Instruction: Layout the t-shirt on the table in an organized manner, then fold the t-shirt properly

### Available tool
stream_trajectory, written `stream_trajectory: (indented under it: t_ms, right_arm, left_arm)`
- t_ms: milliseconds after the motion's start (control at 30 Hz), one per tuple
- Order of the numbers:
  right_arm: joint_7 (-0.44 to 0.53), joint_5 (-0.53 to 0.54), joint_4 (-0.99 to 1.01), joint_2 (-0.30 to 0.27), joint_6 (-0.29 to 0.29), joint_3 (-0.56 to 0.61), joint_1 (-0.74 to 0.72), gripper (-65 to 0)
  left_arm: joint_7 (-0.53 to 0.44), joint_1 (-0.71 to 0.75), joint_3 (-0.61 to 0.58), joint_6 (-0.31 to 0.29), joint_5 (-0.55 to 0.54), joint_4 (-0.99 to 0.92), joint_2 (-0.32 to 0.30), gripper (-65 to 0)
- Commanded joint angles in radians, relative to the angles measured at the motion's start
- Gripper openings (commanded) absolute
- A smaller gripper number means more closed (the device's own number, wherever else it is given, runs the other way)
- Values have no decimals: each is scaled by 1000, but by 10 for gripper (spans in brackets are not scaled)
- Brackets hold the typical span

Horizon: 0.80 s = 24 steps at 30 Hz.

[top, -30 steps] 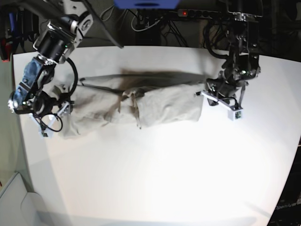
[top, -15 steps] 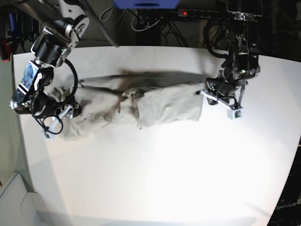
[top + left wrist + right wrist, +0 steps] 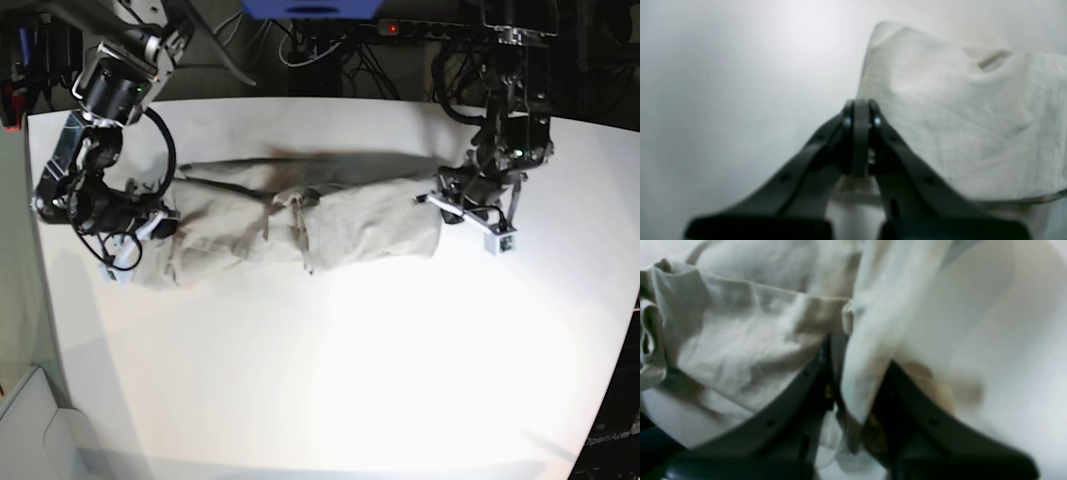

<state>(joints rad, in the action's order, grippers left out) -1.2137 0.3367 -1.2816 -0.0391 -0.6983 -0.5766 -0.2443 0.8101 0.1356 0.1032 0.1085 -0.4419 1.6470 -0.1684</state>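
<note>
1. Your right gripper [image 3: 853,373], on the left side of the base view, was spread wide beside the shirt's end a second ago. Its jaws have now come together on a fold of the t-shirt [image 3: 300,215]; the right wrist view shows pale cloth pinched between the two dark fingers.

2. Your left gripper [image 3: 858,110], on the right side of the base view, has not shifted. Its jaws are pressed fully together at the edge of the shirt's other end. The left wrist view shows the tips meeting just beside the cloth's border, but you cannot tell from it whether any fabric is caught between them.

3. The t-shirt lies across the far half of the table [image 3: 350,380] as a long, bunched roll running side to side between the two arms. It is creased, with a knot of folds near its middle. Since the earlier pictures the cloth has slid a little toward the left gripper's end, and the right arm has drawn closer in over its own end.

4. What this means for you: the shirt is not yet laid out flat, so the task is at an early stage. With one end newly pinched, the likely next step is to lift and carry that end in over the middle to fold the cloth into a shorter bundle.

5. Watch the left end: if that grip holds nothing, it cannot steady the roll.
</note>
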Motion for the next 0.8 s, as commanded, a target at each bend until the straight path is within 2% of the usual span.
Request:
stream_trajectory:
  t_ms: [0,200,367,567,767]
  right_arm:
    - [-7,45,-39,-18,0,2,-5,-650]
    - [-101,258,-241,-22,0,2,18,-650]
    - [-183,361,-367,11,0,2,20,-650]
    - [-183,402,-464,55,0,16,20,-650]
    - [-183,402,-577,117,0,85,24,-650]
  left_arm:
    - [-15,-14,7,1,-7,14,-6,-650]
    - [-15,-15,7,1,-7,14,-6,-650]
    - [-18,-15,2,1,-7,14,-6,-650]
    - [-22,-15,3,1,-7,14,-6,-649]
    - [-24,-17,2,1,-7,14,-6,-649]
